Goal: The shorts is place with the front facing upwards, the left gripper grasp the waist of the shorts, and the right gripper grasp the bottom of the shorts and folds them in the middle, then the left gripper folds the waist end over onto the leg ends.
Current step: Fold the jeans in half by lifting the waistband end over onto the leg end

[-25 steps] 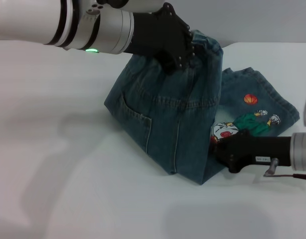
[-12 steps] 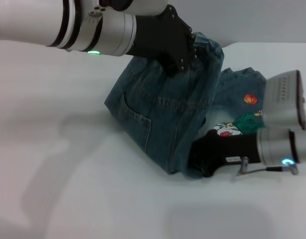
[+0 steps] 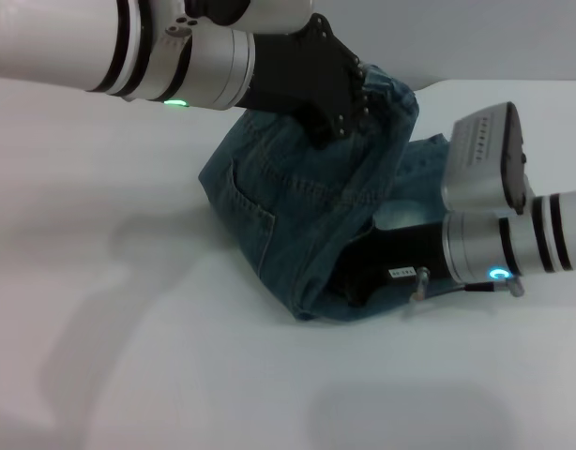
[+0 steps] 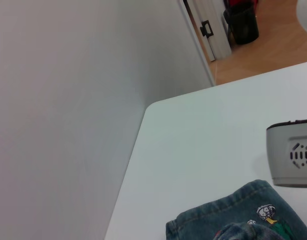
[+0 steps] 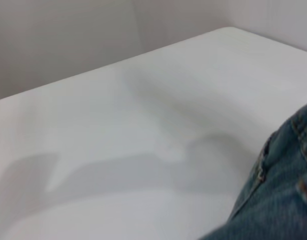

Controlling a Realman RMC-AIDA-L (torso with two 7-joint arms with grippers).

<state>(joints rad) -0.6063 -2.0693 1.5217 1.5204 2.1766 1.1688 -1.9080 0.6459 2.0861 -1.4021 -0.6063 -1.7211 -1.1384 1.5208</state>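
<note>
The faded blue-green denim shorts [image 3: 297, 206] hang in a tent shape over the white table [image 3: 128, 356], with a patch pocket [image 3: 246, 202] facing me. My left gripper [image 3: 349, 103] is raised at the back and shut on the puckered waist [image 3: 391, 94], holding it above the table. My right gripper [image 3: 358, 281] lies low at the front right, its black tip buried in the denim fold. The bottom hems are hidden under the cloth and the right arm. A leg with part of the embroidered figure shows in the left wrist view [image 4: 228, 215]. Denim fills a corner of the right wrist view [image 5: 278, 195].
The grey wrist housing of the right arm [image 3: 485, 159] sits over the right part of the shorts and also shows in the left wrist view [image 4: 291, 157]. The table's far corner [image 4: 148, 107] meets a pale wall. Bare white tabletop spreads to the left and front.
My right arm has slid left along the table, pushing into the denim fold and covering the embroidered leg. The shorts' lower edge has shifted left with it. The left gripper stays raised on the waist.
</note>
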